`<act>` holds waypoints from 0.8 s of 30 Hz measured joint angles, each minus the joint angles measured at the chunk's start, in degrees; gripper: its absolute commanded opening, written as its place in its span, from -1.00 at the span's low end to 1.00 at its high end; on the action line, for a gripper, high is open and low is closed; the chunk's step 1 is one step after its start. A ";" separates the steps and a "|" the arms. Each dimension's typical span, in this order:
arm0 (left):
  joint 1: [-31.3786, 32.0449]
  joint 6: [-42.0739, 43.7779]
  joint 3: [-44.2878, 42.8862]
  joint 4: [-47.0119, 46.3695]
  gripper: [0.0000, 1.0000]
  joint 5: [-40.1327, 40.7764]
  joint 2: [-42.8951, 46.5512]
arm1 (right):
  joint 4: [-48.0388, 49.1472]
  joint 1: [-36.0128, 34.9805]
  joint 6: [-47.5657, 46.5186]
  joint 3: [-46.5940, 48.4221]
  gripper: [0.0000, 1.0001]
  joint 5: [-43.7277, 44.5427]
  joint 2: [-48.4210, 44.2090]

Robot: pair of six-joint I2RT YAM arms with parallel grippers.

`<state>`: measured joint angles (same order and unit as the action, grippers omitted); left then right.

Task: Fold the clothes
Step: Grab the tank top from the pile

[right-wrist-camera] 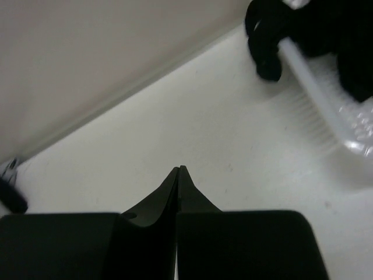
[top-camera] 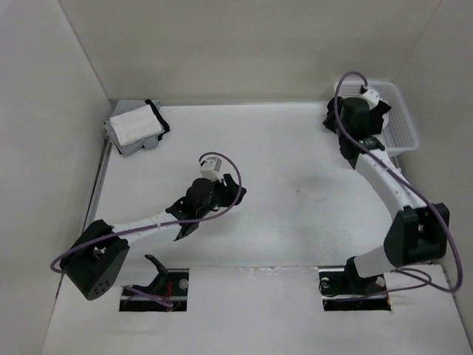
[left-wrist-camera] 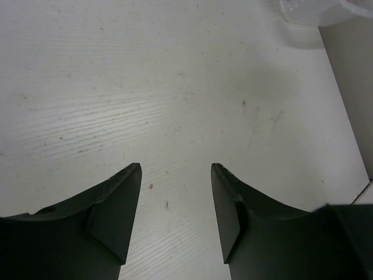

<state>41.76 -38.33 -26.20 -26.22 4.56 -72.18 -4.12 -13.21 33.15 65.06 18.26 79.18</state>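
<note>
White worktop (top-camera: 295, 192) is being enclosed by plain white walls. Left tool (left-wrist-camera: 176, 169) is being held half open above bare worktop, with nothing being gripped or touched. Right tool (right-wrist-camera: 179, 169) is being held clenched and empty near the white basket (right-wrist-camera: 315, 93) at the far right corner. Black tank top (right-wrist-camera: 326, 29) is being draped over the basket rim.

A white worktop (top-camera: 295, 192) fills the enclosure, its surface marked with fine streaks, dark specks and a faint grey smudge near the middle. Plain off-white panels close it in on three sides: a back wall (top-camera: 244, 44), a left wall (top-camera: 44, 133) and a right wall (top-camera: 447, 81). The light is soft and even.
</note>
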 measured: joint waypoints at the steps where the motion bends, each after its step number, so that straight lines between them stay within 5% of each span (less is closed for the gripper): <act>1: 0.00 0.04 0.20 -0.39 -0.02 -0.04 0.00 | 0.76 2.10 -0.63 2.95 -0.97 -0.55 3.19; 6: -0.66 0.28 1.38 -4.00 -0.02 -0.35 -0.26 | 1.46 13.20 -3.06 21.11 -0.75 -4.50 22.40; 10: -1.51 0.42 2.78 -6.71 -0.01 -0.50 -0.26 | 0.20 18.97 -4.87 32.50 -0.21 -6.16 35.74; 14: -2.25 0.46 3.45 -8.72 -0.01 -0.52 -0.52 | -1.40 22.64 -6.10 40.50 0.11 -7.72 45.29; 20: -2.67 0.44 3.48 -11.78 0.00 -0.85 -3.26 | -3.85 24.81 -7.08 49.86 0.17 -10.03 54.18; 24: -3.02 0.37 3.48 -12.52 0.00 -1.44 -5.33 | -5.35 24.44 -8.02 53.68 -0.10 -11.17 56.78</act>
<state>38.74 -37.95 -22.72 -38.74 3.11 -77.52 -9.47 11.22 25.12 118.74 7.09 135.96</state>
